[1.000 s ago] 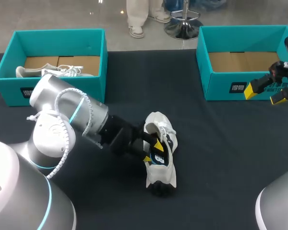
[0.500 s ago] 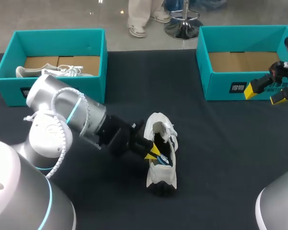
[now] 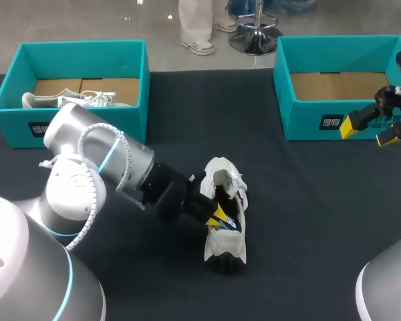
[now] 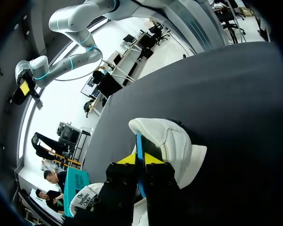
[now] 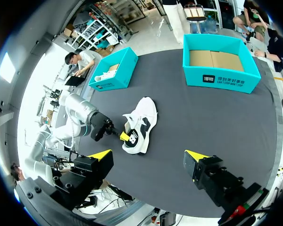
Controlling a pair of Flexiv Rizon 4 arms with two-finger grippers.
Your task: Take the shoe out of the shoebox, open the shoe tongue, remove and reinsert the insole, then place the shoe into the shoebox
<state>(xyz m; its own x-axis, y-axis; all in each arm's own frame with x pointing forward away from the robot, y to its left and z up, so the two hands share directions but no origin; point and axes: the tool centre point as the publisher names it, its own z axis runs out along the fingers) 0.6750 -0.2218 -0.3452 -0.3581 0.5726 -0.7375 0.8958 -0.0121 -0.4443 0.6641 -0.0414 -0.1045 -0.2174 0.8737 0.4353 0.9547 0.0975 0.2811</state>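
We count two teal boxes, two white shoes and two arms with their grippers. On the left, the first box (image 3: 17,124) holds one shoe (image 3: 87,100), and the box's front wall hides the lower part of it.

The left arm (image 3: 113,160) comes in low over the dark table (image 3: 307,221) and slants toward the middle. The left gripper (image 3: 217,215) is tipped down into the opening of the second shoe (image 3: 224,242). That shoe lies out on the table between the boxes, well apart from both, with its dark heel end toward us. In the left wrist view the two fingers stand nearly together, pinching a thin blue insole (image 4: 138,146) that we see edge-on. Most of the insole is out of sight inside the shoe, and the gripper body covers the rest of the opening.

On the right, the second box (image 3: 307,120) shows only bare cardboard inside. The right gripper (image 3: 369,132) hangs just in front of this box at the table's right edge. Its jaws are wide apart and hold nothing. The edge of the head view cuts off most of its arm.
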